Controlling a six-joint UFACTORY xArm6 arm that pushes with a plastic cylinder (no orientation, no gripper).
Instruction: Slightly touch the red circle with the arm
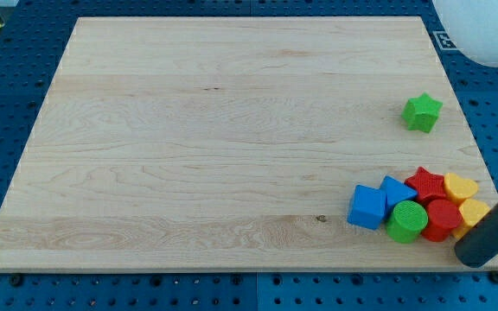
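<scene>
The red circle [442, 218] lies in a tight cluster at the view's bottom right, near the board's edge. Around it are a green circle [406, 222] on its left, a red star [425, 184] above it, a yellow heart [460, 187] above and to the right, and a yellow block [474, 211] on its right. Two blue blocks [368, 207] [396, 192] lie at the cluster's left end. My dark rod comes in from the view's right edge. My tip [471, 256] is just below and right of the red circle, hiding part of the yellow block. I cannot tell if it touches the red circle.
A green star [422, 112] lies alone higher up on the right side. The wooden board [214, 147] rests on a blue perforated table. A white rounded object [487, 30] stands at the view's top right corner.
</scene>
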